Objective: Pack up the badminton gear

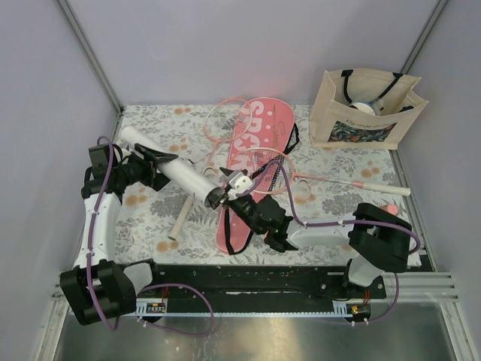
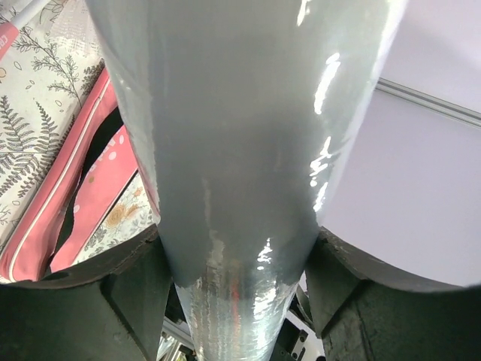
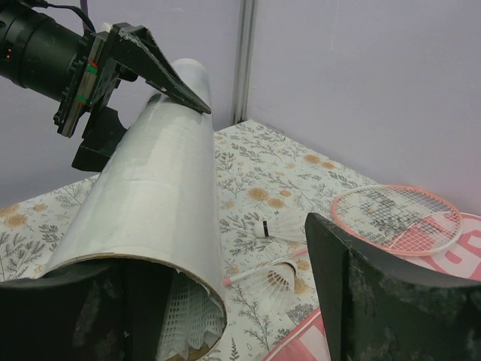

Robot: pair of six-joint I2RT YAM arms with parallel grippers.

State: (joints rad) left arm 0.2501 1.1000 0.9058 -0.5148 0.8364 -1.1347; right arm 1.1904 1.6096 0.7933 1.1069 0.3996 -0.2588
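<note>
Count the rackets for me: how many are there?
2. One racket lies left of the cover, head far, handle near. The other has its head on the cover, handle pointing right. I can't see fully into the bag.

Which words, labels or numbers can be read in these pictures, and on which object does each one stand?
"SPO": large white letters on the long pink racket cover; the letters after them are covered by a thin pink-framed racket.
The beige tote bag has a dark printed panel, but no text on it is readable.
Nothing else can be read.
</note>
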